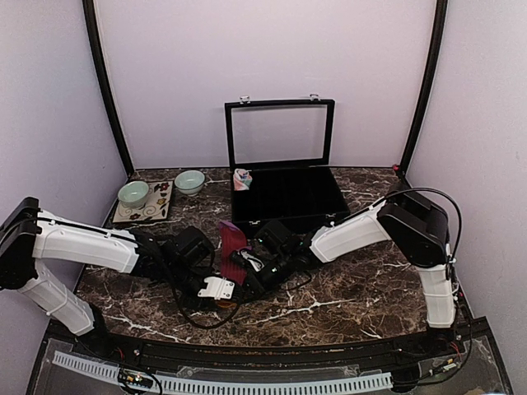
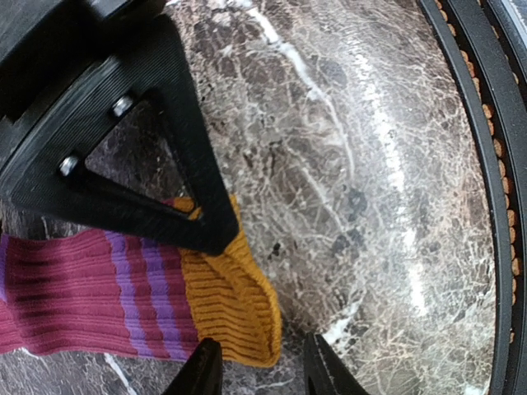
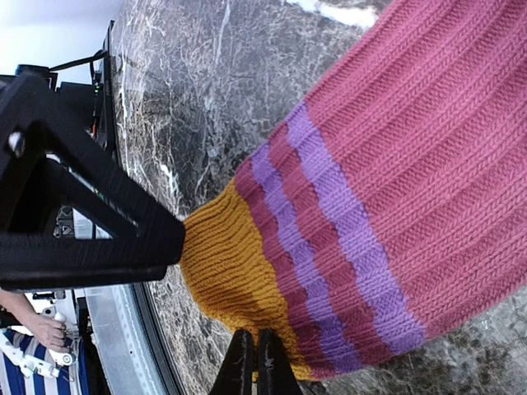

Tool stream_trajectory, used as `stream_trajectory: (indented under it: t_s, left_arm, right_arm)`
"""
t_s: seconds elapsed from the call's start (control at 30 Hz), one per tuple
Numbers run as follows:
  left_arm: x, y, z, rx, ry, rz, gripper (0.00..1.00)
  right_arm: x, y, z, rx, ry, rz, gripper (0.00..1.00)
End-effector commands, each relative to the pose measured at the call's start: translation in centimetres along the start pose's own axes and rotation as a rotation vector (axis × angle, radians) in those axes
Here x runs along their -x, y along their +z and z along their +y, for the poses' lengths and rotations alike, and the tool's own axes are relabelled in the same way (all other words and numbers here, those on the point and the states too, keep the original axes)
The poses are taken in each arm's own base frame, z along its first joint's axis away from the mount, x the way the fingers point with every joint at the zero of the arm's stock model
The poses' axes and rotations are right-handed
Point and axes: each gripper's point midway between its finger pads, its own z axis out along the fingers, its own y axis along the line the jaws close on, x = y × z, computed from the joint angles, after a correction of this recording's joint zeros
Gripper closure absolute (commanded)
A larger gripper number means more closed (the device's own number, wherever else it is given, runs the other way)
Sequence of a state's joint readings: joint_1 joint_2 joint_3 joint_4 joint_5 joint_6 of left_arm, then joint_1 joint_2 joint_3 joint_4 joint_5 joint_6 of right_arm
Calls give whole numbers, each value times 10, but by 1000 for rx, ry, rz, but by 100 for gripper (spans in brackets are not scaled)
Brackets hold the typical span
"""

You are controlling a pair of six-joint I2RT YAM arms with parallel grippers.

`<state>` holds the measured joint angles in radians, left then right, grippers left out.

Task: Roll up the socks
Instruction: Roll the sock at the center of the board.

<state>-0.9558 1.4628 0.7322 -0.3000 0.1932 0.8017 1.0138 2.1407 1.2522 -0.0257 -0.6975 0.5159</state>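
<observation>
Pale lilac walls close the space on three sides, evenly lit with no hard shadows. A black curved pole rises at the back left corner and another at the back right corner. The table is dark brown marble with white veins. At its back edge, in the middle, stands a black display case, its glass lid upright. Near the back left corner lies a patterned mat with one pale green bowl on it and a second just beside. A white slotted strip runs along the near edge.
</observation>
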Motion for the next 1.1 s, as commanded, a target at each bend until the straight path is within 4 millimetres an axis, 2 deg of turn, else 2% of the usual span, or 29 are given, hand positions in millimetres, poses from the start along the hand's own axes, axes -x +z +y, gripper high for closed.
stream_trajectory:
  t_s: [0.0,0.3,0.53,0.8,0.9,1.0,1.07]
  left_arm:
    - [4,2,-4,-1,35,-3,64]
    - [1,7,-4,15,95,12,63]
    - [-6,6,-24,-75,123,22,60]
    - [-16,16,-12,3,137,57,61]
    - [-19,18,-9,31,146,64,65]
    - [-14,17,1,89,131,43,78]
    - [-9,14,5,101,118,27,80]
  right_arm:
    - [-44,11,-56,-153,157,106,100]
    - [-46,13,-58,-132,170,107,100]
    - [-50,13,-62,-132,176,113,100]
    - [-47,13,-59,-122,166,108,100]
    - [-48,13,-59,-120,166,109,100]
    - [-47,12,-59,-119,168,106,100]
    - [-46,13,-58,-117,167,103,100]
